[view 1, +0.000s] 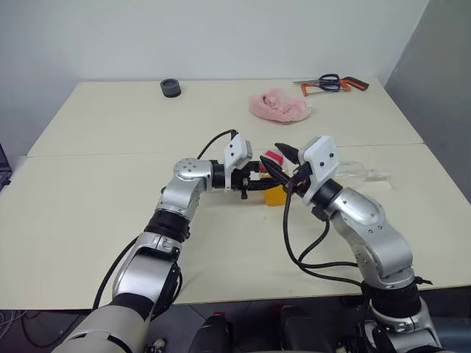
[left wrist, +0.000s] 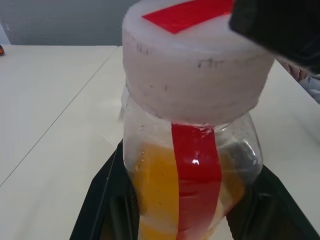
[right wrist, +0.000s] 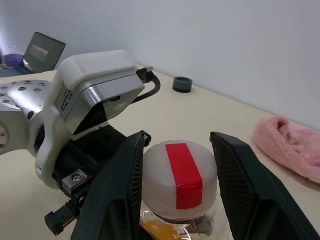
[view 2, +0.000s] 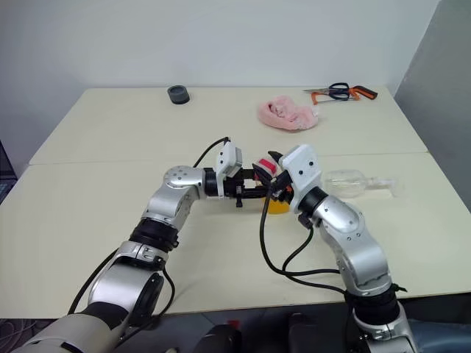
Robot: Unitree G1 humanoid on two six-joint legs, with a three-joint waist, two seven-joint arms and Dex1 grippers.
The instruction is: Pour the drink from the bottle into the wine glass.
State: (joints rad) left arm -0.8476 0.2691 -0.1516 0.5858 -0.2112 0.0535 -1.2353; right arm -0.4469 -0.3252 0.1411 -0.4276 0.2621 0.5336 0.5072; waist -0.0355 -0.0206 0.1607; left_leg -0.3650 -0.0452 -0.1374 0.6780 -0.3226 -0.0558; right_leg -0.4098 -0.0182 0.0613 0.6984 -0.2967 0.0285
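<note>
Left gripper (view 1: 259,184) clamps bottle (left wrist: 192,170); right gripper (right wrist: 177,192) straddles cap (right wrist: 179,180).

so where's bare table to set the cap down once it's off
The near-left table, left of the left arm, is bare, as is the stretch between the black ring and pink cloth. It is crowded in the middle, where both grippers meet at the bottle, with the wine glass lying just right.
</note>
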